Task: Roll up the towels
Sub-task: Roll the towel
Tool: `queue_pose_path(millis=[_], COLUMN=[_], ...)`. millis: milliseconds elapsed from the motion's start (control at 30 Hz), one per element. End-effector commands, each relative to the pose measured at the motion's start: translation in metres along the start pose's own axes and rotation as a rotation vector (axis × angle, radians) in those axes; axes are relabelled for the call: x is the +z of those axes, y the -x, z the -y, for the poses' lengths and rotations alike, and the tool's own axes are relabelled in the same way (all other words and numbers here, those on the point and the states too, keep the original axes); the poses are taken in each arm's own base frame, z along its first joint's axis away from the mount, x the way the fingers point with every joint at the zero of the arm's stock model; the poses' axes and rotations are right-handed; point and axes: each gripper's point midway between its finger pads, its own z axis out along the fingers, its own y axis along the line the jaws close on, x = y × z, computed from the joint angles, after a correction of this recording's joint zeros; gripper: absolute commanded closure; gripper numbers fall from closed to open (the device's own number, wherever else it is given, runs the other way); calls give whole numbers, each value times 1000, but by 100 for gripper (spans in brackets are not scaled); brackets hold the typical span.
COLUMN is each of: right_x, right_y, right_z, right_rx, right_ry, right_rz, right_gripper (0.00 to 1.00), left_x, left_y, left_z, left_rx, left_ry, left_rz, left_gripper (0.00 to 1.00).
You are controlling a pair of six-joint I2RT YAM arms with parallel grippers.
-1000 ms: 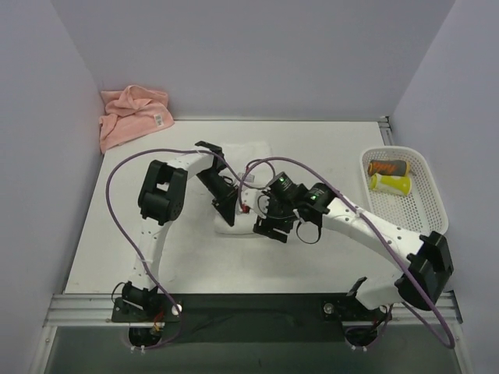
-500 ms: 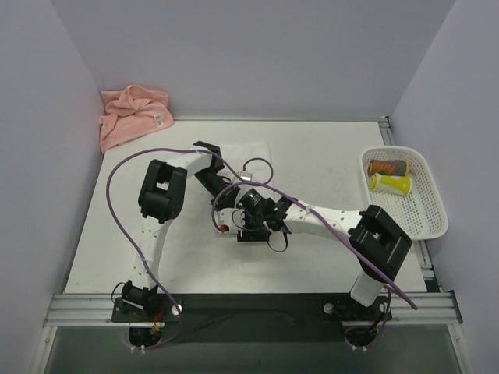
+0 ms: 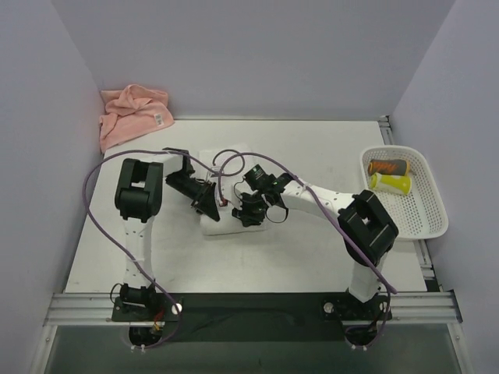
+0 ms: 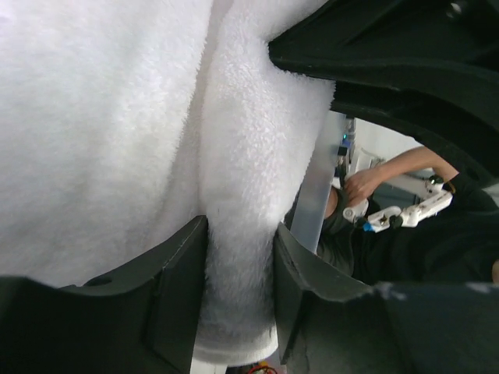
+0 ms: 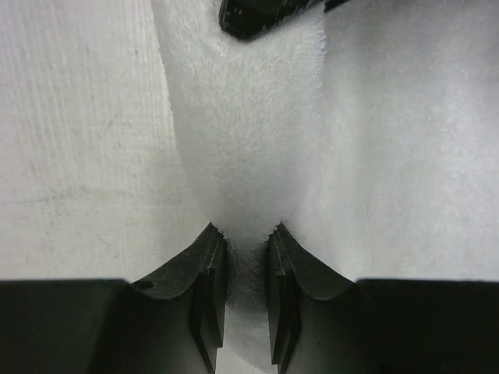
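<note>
The white tabletop (image 3: 312,148) sits boxed in by pale lavender walls (image 3: 249,54). Since half a second ago I see both arms have shifted left: the left arm (image 3: 140,191) has drawn its elbow out that way, and the right arm (image 3: 327,206) reaches further across. The white terry towel (image 3: 217,224) has travelled with them and now looks bunched narrower, lying under both hands. My left hand (image 4: 238,257) is opening around a thick fold of it. My right hand (image 5: 245,249), just beside the left, pinches a thinner ridge of the same cloth, nearly closed. The salmon-pink terry towel (image 3: 132,115) lies crumpled well beyond the left hand, in the far corner. The white plastic mesh basket (image 3: 433,222) stands well off to the right hand's outer side, holding an orange can (image 3: 387,167) and a yellow can (image 3: 390,183).
</note>
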Motion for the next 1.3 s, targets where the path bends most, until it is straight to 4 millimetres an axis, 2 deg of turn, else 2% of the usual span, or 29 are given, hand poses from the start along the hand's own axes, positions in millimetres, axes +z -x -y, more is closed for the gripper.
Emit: queue_pose_path(millis=[0, 67, 100, 167, 233, 267, 300, 333, 400, 433, 500, 567, 600, 667, 700, 733, 767, 800, 833, 867, 900, 933, 967, 1000, 1067, 1100, 1133, 1200, 1267], right_x=[-10, -11, -12, -12, -12, -10, -10, -9, -7, -3, -5, -4, -4, -1, 0, 2, 3, 4, 7, 8, 8, 10, 10, 10, 11, 12, 13, 14, 16], right_y=[-44, -46, -40, -42, -35, -40, -36, -32, -33, -28, -26, -24, -23, -23, -26, -30, -25, -27, -31, -31, -29, -32, -32, -31, -35, -37, -39, -41, -42], right_z=[-68, -79, -80, -87, -85, -90, -91, -87, -91, -89, -91, -89, -88, -86, -83, -85, -80, -77, -77, -75, -71, -69, -68, -65, -63, -63, -63, -62, -62], right_rx=[262, 310, 326, 371, 390, 421, 441, 452, 518, 544, 604, 658, 673, 706, 725, 749, 756, 771, 795, 806, 810, 835, 844, 849, 863, 860, 862, 860, 867], right_ry=[322, 388, 410, 457, 477, 512, 528, 529, 568, 591, 629, 669, 678, 705, 713, 738, 744, 749, 764, 771, 769, 779, 783, 783, 791, 793, 794, 795, 799], right_rz=[-154, -190, -177, -205, -200, -230, -231, -231, -269, -263, -270, -255, -252, -247, -246, -261, -244, -247, -261, -258, -251, -258, -254, -242, -244, -243, -252, -255, -258], right_gripper=[100, 100, 100, 100, 100, 100, 100, 100, 100, 100, 100, 100, 100, 100, 100, 100, 100, 100, 100, 100, 100, 100, 100, 100, 100, 100, 100, 100, 100], left_x=[-31, -43, -48, -60, -82, -90, -104, -117, -138, -156, -179, -186, -188, -165, -160, -127, -113, -104, -93, -62, -63, -54, -33, -25, -16, -1, 0, 13, 13], left_y=[3, 5, 7, 13, 15, 15, 15, 14, 15, 13, 14, 4, 1, -12, -16, -26, -32, -33, -37, -44, -39, -37, -37, -38, -36, -37, -35, -31, -22], left_z=[-5, -1, 2, 16, 21, 21, 13, 16, 5, 12, 6, 17, 32, 37, 52, 51, 54, 62, 60, 61, 65, 67, 71, 74, 67, 65, 60, 48, 37], left_rx=[107, 74, 77, 97, 126, 140, 167, 183, 238, 267, 345, 425, 542, 631, 775, 836, 906, 1033, 1079, 1157, 1238, 1291, 1371, 1422, 1448, 1477, 1477, 1488, 1484], left_ry=[34, 11, -4, -35, -2, 20, 70, 133, 248, 315, 453, 554, 611, 648, 712, 685, 702, 775, 795, 757, 829, 836, 812, 815, 861, 837, 864, 867, 930], left_rz=[130, 213, 247, 330, 406, 426, 465, 482, 536, 585, 638, 650, 643, 576, 534, 449, 392, 322, 280, 206, 196, 178, 145, 114, 56, 12, -12, -45, -64], left_gripper=[53, 53, 52, 47, 46, 46, 46, 46, 45, 45, 44, 41, 39, 33, 31, 30, 27, 25, 23, 20, 15, 13, 11, 10, 10, 10, 6, 4, 4])
